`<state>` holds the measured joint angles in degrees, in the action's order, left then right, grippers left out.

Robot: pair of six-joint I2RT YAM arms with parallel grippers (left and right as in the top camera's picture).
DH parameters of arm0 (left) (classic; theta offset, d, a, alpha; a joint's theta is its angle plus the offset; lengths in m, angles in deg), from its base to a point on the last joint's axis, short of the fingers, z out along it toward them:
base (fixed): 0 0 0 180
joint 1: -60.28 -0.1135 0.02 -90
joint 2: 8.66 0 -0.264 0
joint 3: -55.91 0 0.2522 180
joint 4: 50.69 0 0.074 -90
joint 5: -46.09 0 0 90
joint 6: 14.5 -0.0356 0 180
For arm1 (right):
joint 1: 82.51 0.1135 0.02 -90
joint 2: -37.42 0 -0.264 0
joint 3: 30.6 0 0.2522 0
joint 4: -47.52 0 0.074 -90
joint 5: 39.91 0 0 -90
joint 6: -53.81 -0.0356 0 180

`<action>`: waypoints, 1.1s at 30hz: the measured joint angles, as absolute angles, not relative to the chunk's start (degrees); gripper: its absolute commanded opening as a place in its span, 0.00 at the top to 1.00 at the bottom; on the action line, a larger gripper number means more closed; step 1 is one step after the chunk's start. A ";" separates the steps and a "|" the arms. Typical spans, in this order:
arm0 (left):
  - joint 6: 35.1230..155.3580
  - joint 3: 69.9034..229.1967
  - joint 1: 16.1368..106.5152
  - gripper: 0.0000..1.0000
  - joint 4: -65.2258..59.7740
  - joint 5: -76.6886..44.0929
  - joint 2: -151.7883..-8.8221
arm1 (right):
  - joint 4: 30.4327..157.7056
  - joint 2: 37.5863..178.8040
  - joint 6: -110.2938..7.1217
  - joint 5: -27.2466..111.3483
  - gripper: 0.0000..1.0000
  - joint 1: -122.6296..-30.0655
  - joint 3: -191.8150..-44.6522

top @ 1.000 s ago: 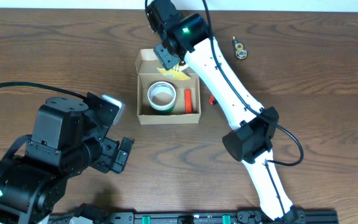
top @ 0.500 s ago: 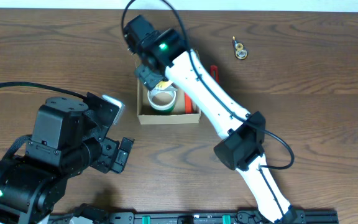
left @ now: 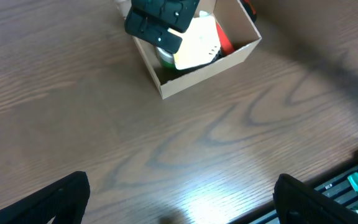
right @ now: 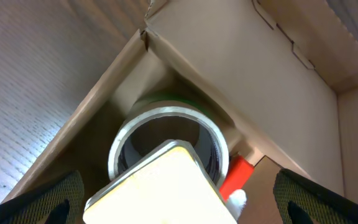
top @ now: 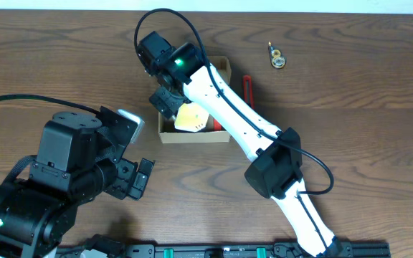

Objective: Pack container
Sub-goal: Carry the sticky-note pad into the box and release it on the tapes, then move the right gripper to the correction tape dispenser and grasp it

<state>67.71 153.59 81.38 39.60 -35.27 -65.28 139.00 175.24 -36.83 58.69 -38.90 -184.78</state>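
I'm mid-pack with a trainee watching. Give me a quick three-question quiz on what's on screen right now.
1. True or false: the tape roll lies inside the container.
2. What does the right gripper hold above the container? A) nothing B) a pale yellow item C) the tape roll
3. Fill in: the ___ gripper is open and well away from the container.
Key: 1 true. 2 A. 3 left, meaning the left gripper.
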 measured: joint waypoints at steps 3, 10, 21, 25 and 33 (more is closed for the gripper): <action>67.69 153.59 81.38 0.05 39.58 -35.27 -65.28 | 139.08 175.24 -36.70 58.74 0.01 -38.90 -184.78; 67.71 153.59 81.38 0.05 39.60 -35.27 -65.28 | 141.55 173.97 -36.31 58.85 0.01 -39.90 -184.84; 67.69 153.59 81.38 0.04 39.60 -35.27 -65.28 | 141.38 161.41 -35.89 58.17 0.01 -59.14 -186.96; 67.69 153.59 81.38 0.05 39.58 -35.27 -65.28 | 138.43 162.65 -35.06 57.30 0.01 -67.22 -187.07; 67.69 153.59 81.38 0.05 39.58 -35.29 -65.28 | 130.73 171.07 -31.59 54.06 0.01 -73.87 -187.03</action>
